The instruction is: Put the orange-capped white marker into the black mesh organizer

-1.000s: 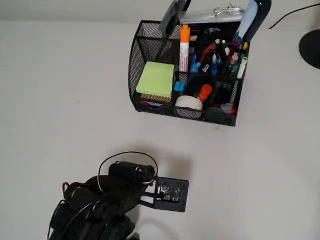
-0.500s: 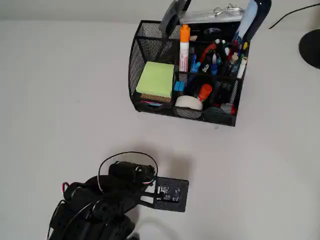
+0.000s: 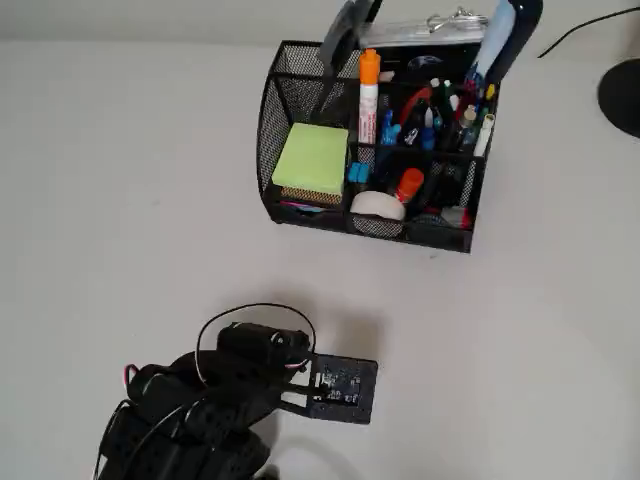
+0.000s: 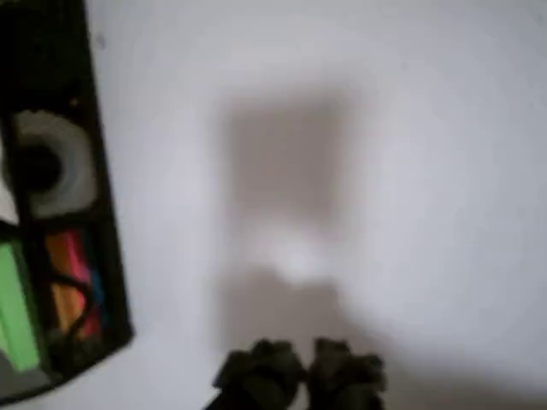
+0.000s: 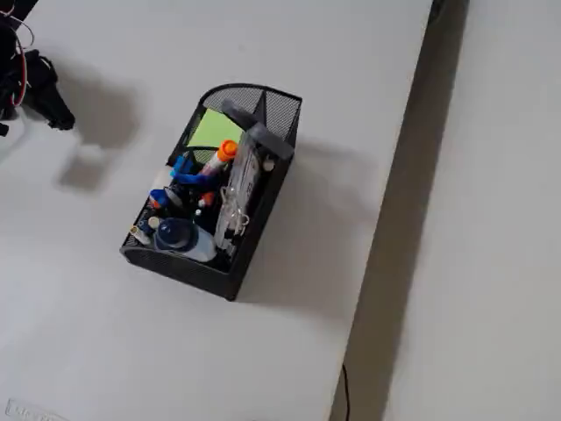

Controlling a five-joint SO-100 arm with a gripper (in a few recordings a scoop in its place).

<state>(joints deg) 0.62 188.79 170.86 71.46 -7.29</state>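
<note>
The orange-capped white marker (image 3: pixel 368 100) stands inside the black mesh organizer (image 3: pixel 268 120), cap up, in a rear compartment beside the pens. In the fixed view the marker (image 5: pixel 218 159) leans among the organizer's (image 5: pixel 259 213) contents. My arm (image 3: pixel 200 410) is folded back at the lower left of the overhead view, well away from the organizer. My gripper (image 4: pixel 299 376) is shut and empty, with its fingertips pressed together over bare table in the wrist view. It also shows at the top left of the fixed view as the gripper (image 5: pixel 48 101). The organizer's front (image 4: pixel 107 213) lies at the wrist view's left edge.
Green sticky notes (image 3: pixel 311 158), a tape roll (image 3: pixel 378 205), several pens (image 3: pixel 440 110) and a clip fill the organizer. A dark round base (image 3: pixel 622 95) sits at the overhead view's right edge. The table edge (image 5: pixel 399 202) runs down the right of the fixed view.
</note>
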